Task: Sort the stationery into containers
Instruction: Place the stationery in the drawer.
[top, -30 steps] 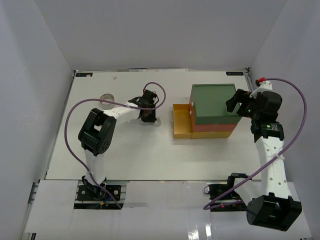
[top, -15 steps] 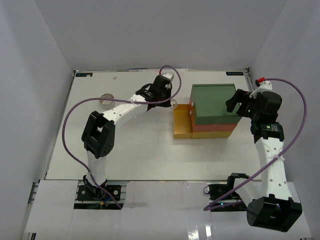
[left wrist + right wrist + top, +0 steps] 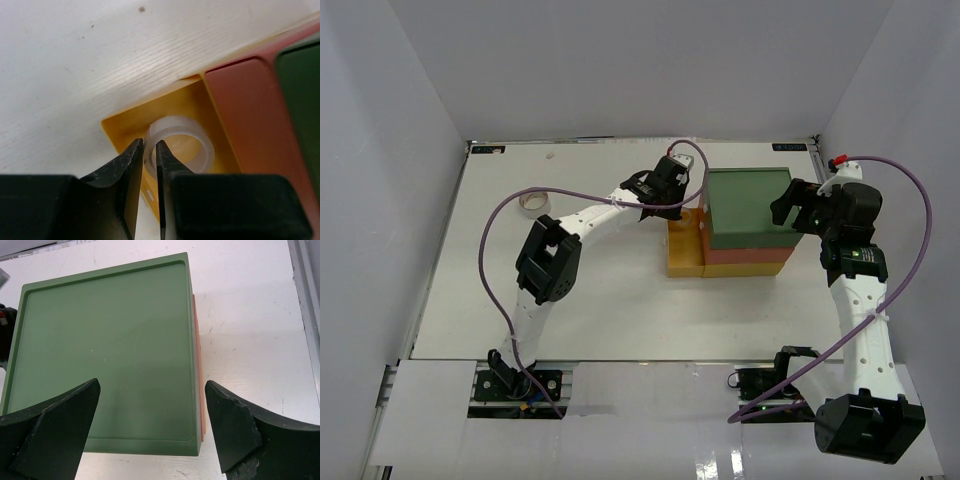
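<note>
The drawer stack stands at the right of the table, with a dark green top (image 3: 750, 205), an orange-red middle (image 3: 745, 256) and a yellow bottom tray (image 3: 682, 255) pulled out to the left. My left gripper (image 3: 681, 207) hangs over the open yellow tray (image 3: 127, 125). It is shut (image 3: 149, 150) on the wall of the white tape roll (image 3: 206, 150), which hangs inside the tray. My right gripper (image 3: 790, 205) is open and empty (image 3: 150, 410), above the near right part of the green top (image 3: 100, 350). No pens or highlighters are in view.
The grey tape roll (image 3: 532, 202) lies on the table at the far left. The orange-red tray (image 3: 245, 100) sits above the yellow one. White walls close in the table on three sides.
My left gripper has carried the white tape roll to the right, from the middle of the table to over the open yellow tray. My right arm has not moved.
</note>
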Motion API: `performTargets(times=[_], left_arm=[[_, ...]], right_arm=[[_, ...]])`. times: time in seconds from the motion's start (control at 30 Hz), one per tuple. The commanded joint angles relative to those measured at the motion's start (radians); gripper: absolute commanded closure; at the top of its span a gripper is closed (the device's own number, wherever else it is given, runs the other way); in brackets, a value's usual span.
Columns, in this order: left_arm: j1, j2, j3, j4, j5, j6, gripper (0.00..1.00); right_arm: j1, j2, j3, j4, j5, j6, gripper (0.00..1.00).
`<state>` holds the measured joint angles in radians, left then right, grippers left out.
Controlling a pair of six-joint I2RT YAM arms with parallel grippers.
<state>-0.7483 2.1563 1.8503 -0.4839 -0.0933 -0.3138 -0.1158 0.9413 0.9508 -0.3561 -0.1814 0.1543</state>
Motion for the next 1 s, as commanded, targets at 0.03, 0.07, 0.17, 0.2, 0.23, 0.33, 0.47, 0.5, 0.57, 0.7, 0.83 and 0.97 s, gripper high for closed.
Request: performTargets(times=[0.03,0.07,0.17,0.2,0.23,0.33,0.47,0.5,0.57,0.7,0.83,0.97], left_arm=[[0.000,0.010,0.049,-0.025,0.000,0.007,0.69],[0.000,0.014,0.053,-0.030,-0.002,0.007,0.66],[-0.002,0.023,0.053,-0.030,-0.003,0.001,0.62],[-0.002,0.027,0.052,-0.030,-0.003,-0.001,0.57],[-0.002,0.028,0.052,-0.028,-0.006,-0.004,0.55],[0.000,0.028,0.053,-0.030,-0.011,-0.010,0.49],[0.000,-0.009,0.053,-0.030,-0.045,-0.021,0.44],[0.007,-0.031,0.053,-0.032,-0.049,-0.022,0.43],[0.030,-0.062,0.047,-0.042,-0.054,-0.037,0.39],[0.102,-0.163,-0.017,-0.045,-0.053,-0.059,0.31],[0.248,-0.272,-0.106,-0.064,-0.042,-0.059,0.24],[0.432,-0.358,-0.236,-0.061,-0.059,-0.051,0.22]], right_arm=[[0.007,-0.022,-0.006,0.037,0.017,-0.009,0.09],[0.007,-0.022,-0.007,0.037,0.019,-0.009,0.09],[0.008,-0.026,-0.009,0.039,0.019,-0.009,0.09],[0.008,-0.026,-0.009,0.037,0.019,-0.009,0.09],[0.010,-0.026,-0.009,0.039,0.020,-0.009,0.09],[0.010,-0.026,-0.009,0.039,0.019,-0.010,0.09],[0.011,-0.029,-0.009,0.039,0.019,-0.012,0.09],[0.013,-0.029,-0.009,0.039,0.019,-0.012,0.09],[0.013,-0.030,-0.009,0.039,0.016,-0.012,0.09],[0.015,-0.032,-0.007,0.039,0.014,-0.012,0.09],[0.019,-0.035,-0.001,0.034,0.014,-0.012,0.09],[0.024,-0.039,-0.003,0.034,0.011,-0.013,0.09]])
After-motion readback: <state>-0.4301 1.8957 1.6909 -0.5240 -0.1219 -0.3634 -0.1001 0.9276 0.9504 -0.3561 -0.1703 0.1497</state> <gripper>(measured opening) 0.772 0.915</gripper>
